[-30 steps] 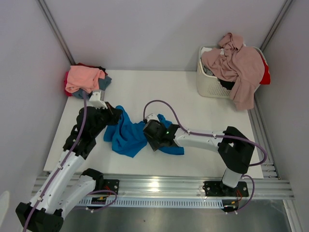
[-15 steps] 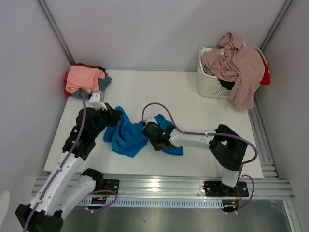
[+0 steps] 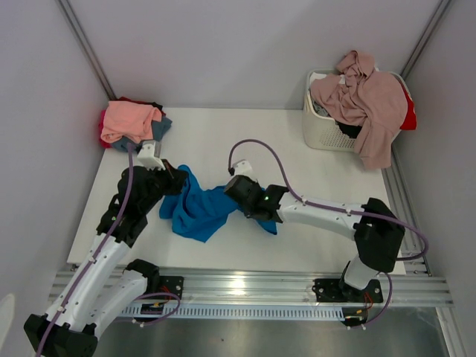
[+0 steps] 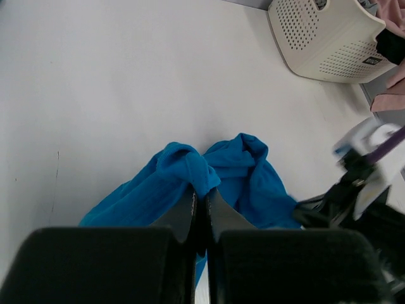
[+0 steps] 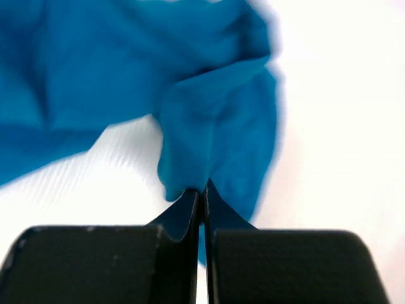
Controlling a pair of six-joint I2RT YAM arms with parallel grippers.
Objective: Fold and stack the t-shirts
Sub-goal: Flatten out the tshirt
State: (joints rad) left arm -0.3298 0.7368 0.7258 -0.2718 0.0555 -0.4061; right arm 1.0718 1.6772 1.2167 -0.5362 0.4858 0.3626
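Robot lab test cell, not a home. Bare white table point(image 3: 223, 141) boxed in by plain grey panel walls point(image 3: 245, 52) with metal corner posts point(image 3: 83, 44). Left arm point(image 3: 130, 204) and right arm point(image 3: 320, 216), white-and-black robot arms, bolted to an aluminium extrusion rail point(image 3: 245, 286) at the near edge. Wrist-mounted camera views on both arms. Laundry on the table: white plastic laundry basket point(image 3: 323, 130), heap of t-shirts point(image 3: 130, 119), one bright blue t-shirt point(image 3: 197, 212).

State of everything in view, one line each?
blue t-shirt: crumpled on table
left gripper: shut on blue t-shirt
right gripper: shut on blue t-shirt
shirt pile: far left corner, salmon-pink shirt on top
basket: upright, mauve-pink shirt draped over rim
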